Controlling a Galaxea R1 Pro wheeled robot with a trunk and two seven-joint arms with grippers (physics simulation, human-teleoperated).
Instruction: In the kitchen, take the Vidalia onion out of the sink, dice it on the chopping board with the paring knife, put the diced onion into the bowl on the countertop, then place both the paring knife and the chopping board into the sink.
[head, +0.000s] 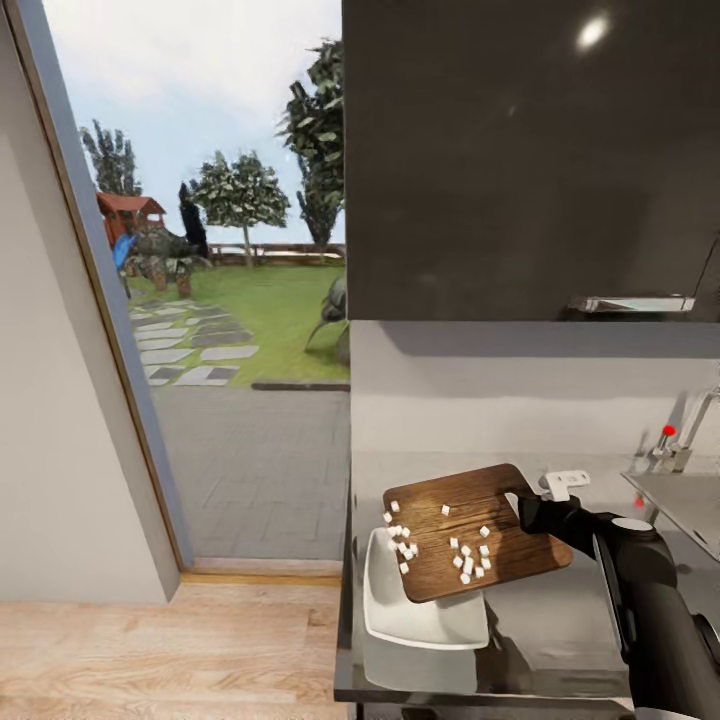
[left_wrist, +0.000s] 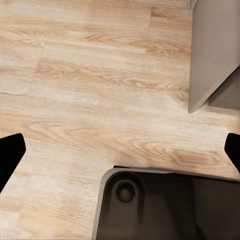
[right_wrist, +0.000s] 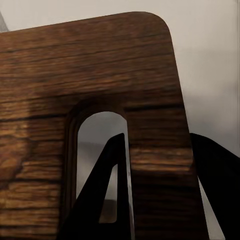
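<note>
Chopping board (head: 478, 530) was held up off the desk (head: 560, 630) by the right tool (head: 532, 508), tilted so that its lower left corner hung over the bowl (head: 420, 620). Right tool was clamped on the board's handle end; in the right wrist view one dark finger (right_wrist: 107, 190) showed through the handle slot of the board (right_wrist: 90, 80) and the other lay past the board's edge, so the jaws were closed across the wood beside the slot. Diced onion (head: 470, 558) lay as small white cubes on the board face, in two loose groups: one near the low corner by the bowl rim, one nearer the middle and lower edge. Whether any cubes were already in the bowl could not be told. Bowl sat on the desk near its front left corner, partly under the board. Sink (head: 690, 505) was at the right edge of the head view, with the tap (head: 680, 440) and its red dot behind it. Dark wall cabinet (head: 530, 150) hung above. Left of the desk an open doorway gave onto a garden (head: 240, 300).

Left wrist view: left tool's fingers (left_wrist: 10, 155) stood wide apart at the two sides of the frame, nothing between them, over wooden floor (left_wrist: 100, 75); dark robot base (left_wrist: 165, 205) below
</note>
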